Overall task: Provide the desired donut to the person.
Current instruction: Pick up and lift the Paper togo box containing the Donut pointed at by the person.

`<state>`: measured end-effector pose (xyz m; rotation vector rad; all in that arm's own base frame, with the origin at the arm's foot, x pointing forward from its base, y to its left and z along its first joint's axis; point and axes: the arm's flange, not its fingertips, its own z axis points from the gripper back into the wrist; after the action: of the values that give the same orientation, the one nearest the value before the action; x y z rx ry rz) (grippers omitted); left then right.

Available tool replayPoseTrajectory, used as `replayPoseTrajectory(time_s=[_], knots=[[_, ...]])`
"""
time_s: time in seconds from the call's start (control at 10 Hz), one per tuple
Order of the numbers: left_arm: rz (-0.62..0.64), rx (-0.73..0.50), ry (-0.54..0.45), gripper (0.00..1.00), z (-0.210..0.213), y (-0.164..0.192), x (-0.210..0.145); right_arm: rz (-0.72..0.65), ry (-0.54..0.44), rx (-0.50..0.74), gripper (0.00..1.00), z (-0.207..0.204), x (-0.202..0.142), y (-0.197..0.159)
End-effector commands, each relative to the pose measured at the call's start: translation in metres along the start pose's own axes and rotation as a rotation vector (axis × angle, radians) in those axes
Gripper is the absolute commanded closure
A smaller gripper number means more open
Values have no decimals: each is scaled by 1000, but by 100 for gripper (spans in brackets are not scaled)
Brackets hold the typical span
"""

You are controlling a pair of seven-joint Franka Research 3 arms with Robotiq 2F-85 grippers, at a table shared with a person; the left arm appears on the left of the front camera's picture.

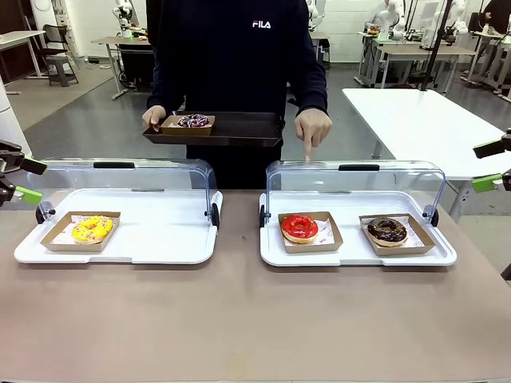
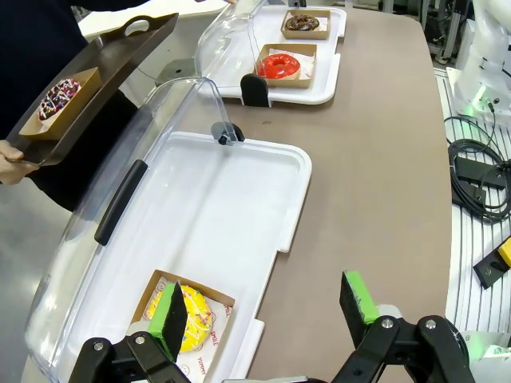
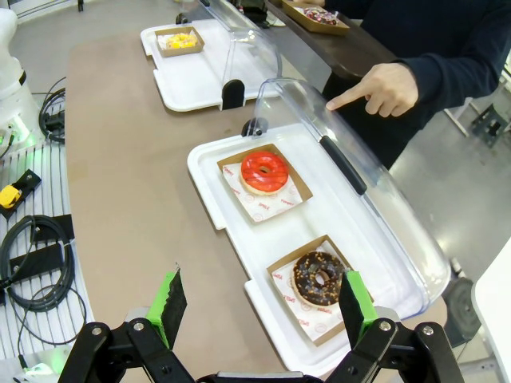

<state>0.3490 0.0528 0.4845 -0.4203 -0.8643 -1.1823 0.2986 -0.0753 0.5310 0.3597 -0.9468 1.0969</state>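
Red donut [image 1: 299,227] is my reading of "desired": the person's hand [image 1: 311,128] points one finger down over the raised lid [image 1: 355,187], right above it. Seen from the right wrist, it lies ahead of the right gripper [image 3: 262,307], roughly midway between the two fingers but well beyond their tips.

On the table [image 1: 239,319] stand two white display trays. The right tray [image 1: 359,259] holds the red donut and a chocolate donut [image 1: 387,230], which sits just ahead of this gripper's right-hand finger. The person also holds a black serving tray [image 1: 239,128] with a sprinkled donut [image 1: 192,120] on it.

Both grippers stand spread wide and hold nothing. In the left wrist view, the left gripper [image 2: 263,309] has a yellow donut [image 2: 192,317] beside its left-hand finger.

To do the reach well, the right arm should probably come in low from the open robot side, under the lid. It should clear the chocolate donut and pinch a wall of the cardboard boat [image 1: 331,239], not the glaze, then carry it level.

The donut lies flat with its hole upward. Being a ring, it has no long axis. Its boat looks nearly square, with its sides turned askew to the line between the fingertips.
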Motion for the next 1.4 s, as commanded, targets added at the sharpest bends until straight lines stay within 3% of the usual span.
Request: replayPoseTrajectory(time_s=[0.0,1.3], knots=[[3,-3,-15,0,1,1,-2,3,-28,10,0,-2,0,-2],[3,-3,-15,0,1,1,-2,3,-28,10,0,-2,0,-2]])
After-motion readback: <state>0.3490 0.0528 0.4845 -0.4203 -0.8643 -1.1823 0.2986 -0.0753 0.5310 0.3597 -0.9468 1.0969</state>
